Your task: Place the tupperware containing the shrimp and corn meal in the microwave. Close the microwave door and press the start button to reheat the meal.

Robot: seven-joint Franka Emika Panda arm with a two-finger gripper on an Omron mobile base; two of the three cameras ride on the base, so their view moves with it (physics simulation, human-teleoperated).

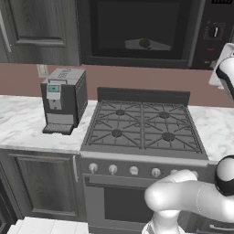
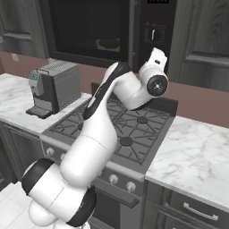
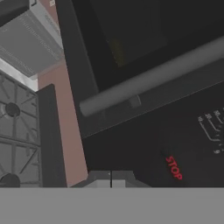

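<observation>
The microwave door (image 1: 137, 32) looks stiff and heavy — best pushed flat near its handle (image 3: 153, 74). Gripper (image 3: 111, 179) — opening cannot be told.

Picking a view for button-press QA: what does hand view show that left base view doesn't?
Hand view alone: the red STOP label and the grey door handle close up.
Left base view alone: the coffee machine's front, oven knobs, cabinet door.
Both: the microwave, its shut door, the stove.
</observation>
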